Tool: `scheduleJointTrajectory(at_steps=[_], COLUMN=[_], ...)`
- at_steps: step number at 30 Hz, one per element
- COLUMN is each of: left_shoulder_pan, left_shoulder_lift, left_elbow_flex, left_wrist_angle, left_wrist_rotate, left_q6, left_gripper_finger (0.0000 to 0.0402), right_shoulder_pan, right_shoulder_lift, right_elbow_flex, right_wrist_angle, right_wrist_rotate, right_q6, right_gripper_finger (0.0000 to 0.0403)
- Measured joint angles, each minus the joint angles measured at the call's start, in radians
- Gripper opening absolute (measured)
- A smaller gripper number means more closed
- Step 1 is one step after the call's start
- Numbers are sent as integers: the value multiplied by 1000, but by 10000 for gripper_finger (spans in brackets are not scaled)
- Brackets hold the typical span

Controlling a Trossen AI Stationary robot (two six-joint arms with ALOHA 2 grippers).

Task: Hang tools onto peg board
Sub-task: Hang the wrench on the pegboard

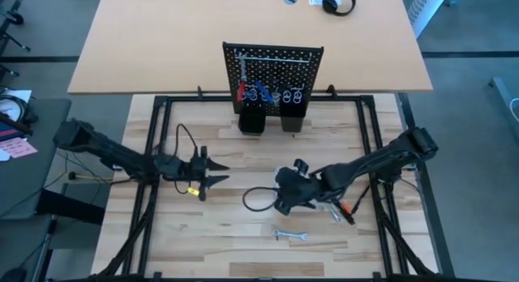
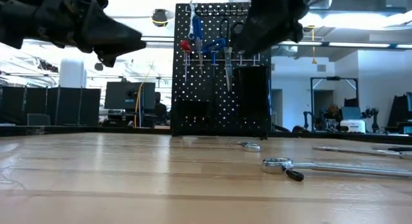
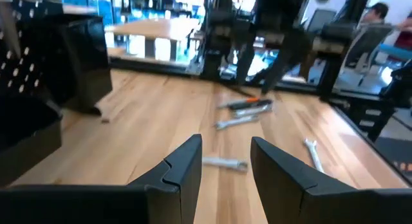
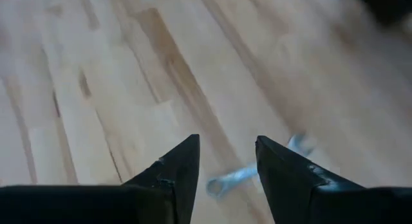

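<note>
Silver wrench (image 4: 248, 177) lies well below and toward the front from your right gripper (image 4: 226, 161), fingers spread, empty; move left toward your left gripper, staying raised.

Black peg board (image 1: 273, 67) upright, blue and red tools (image 1: 263, 93) hung; silver wrench (image 1: 289, 233) flat on table.
</note>
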Motion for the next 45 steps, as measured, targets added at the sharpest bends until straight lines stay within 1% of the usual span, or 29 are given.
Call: scheduleJointTrajectory(at_steps=[2,4,8,10,12,15,18,22,26,29,32,35,38,40,42,45], left_shoulder_pan=[0,0,0,0,0,0,0,0,0,1,1,1,1,1,1,1], left_shoulder_lift=[62,115,205,239,267,294,307,311,311,311,311,311,311,311,311,311], left_elbow_flex=[20,43,92,117,135,155,162,165,165,165,165,165,165,165,165,165], left_wrist_angle=[41,42,40,38,36,35,32,20,9,7,7,6,-7,-25,-38,-45], left_wrist_rotate=[-7,-15,-16,-16,-16,-17,-17,-18,-20,-22,-25,-24,-23,-21,-20,-18], left_q6=[15,31,80,106,128,162,184,200,201,199,189,183,165,154,142,123], left_gripper_finger=[125,125,125,125,125,125,125,125,125,125,125,125,125,125,125,125], right_shoulder_pan=[-13,-26,-70,-99,-128,-169,-191,-178,-165,-176,-182,-182,-183,-183,-182,-172], right_shoulder_lift=[42,74,126,145,162,198,238,298,348,392,433,468,480,480,467,429], right_elbow_flex=[27,35,45,45,45,45,46,46,73,110,143,158,161,161,157,146], right_wrist_angle=[-34,-56,-54,-57,-61,-62,-68,-117,-102,-115,-144,-173,-181,-181,-167,-136], right_wrist_rotate=[-53,-120,-264,-310,-314,-313,-304,-263,-253,-260,-266,-267,-279,-280,-281,-260], right_q6=[66,94,122,157,209,310,391,466,473,450,421,392,347,306,254,168], right_gripper_finger=[164,175,219,244,261,269,269,263,254,240,209,160,101,62,33,30])
